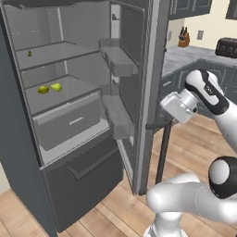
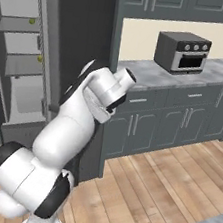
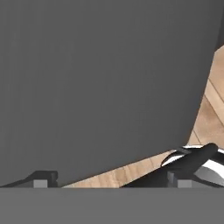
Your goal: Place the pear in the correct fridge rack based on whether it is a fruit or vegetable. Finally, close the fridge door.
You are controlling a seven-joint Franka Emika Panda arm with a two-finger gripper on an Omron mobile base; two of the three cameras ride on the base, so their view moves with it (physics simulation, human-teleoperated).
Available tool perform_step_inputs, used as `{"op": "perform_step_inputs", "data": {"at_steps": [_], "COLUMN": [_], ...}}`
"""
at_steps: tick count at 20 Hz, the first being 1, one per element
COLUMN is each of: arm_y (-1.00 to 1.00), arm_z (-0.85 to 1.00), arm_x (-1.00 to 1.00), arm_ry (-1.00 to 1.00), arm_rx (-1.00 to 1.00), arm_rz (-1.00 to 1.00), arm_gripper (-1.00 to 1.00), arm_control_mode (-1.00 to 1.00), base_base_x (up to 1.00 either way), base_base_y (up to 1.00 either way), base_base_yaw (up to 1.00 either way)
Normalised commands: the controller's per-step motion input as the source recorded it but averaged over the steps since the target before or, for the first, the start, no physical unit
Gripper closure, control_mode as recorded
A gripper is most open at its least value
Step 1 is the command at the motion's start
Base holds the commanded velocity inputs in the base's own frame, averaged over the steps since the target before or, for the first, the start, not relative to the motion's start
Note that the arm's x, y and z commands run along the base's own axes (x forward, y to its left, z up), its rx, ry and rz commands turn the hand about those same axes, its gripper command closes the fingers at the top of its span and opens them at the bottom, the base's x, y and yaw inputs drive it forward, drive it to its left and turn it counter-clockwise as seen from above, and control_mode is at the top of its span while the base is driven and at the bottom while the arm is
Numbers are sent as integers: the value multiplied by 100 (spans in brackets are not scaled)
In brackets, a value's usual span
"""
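Spread wide at the jaws, dark fingertips (image 3: 43, 176) far apart at either side of the hand view, gripping nothing. Right up against the flat outer face of the fridge door (image 1: 139, 92), dark grey straight ahead of the jaws, whether touching it hard to say. Just below the jaws, a strip of wooden floor (image 3: 210, 109). Beneath the hand in the left base view, the door's long vertical bar handle (image 1: 162, 152), not between the jaws. Swung wide open, that door, grey bins (image 1: 118, 60) on its inner side, on the far side of the panel from the jaws.

Well away from the jaws, past the door and deep in the fridge: the pear (image 1: 56, 86), lying on the fridge rack (image 1: 69, 95), the lower shelf directly over the pale pull-out drawer (image 1: 69, 120). Just beside it, on the side farther from the jaws, a rounder yellow-green fruit (image 1: 43, 90). One shelf higher, a tiny dark green item (image 1: 29, 53). Off behind the arm, on the surface (image 2: 215, 71), a toaster oven (image 2: 183, 52).
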Motion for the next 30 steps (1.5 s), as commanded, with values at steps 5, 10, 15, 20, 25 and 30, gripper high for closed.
{"op": "perform_step_inputs", "data": {"at_steps": [5,10,15,20,25,30], "arm_y": [100,100,92,88,98,93], "arm_z": [8,28,42,41,12,0], "arm_x": [10,36,73,85,74,60], "arm_ry": [-29,-29,-24,-17,-15,-10], "arm_rx": [6,11,14,10,2,0], "arm_rz": [8,4,1,0,0,-2], "arm_gripper": [-100,-100,-100,-100,-100,-100], "arm_control_mode": [-100,-100,-100,-100,-100,-100], "base_base_x": [0,0,0,0,0,0], "base_base_y": [0,0,0,0,0,0], "base_base_yaw": [0,0,0,0,0,0]}}
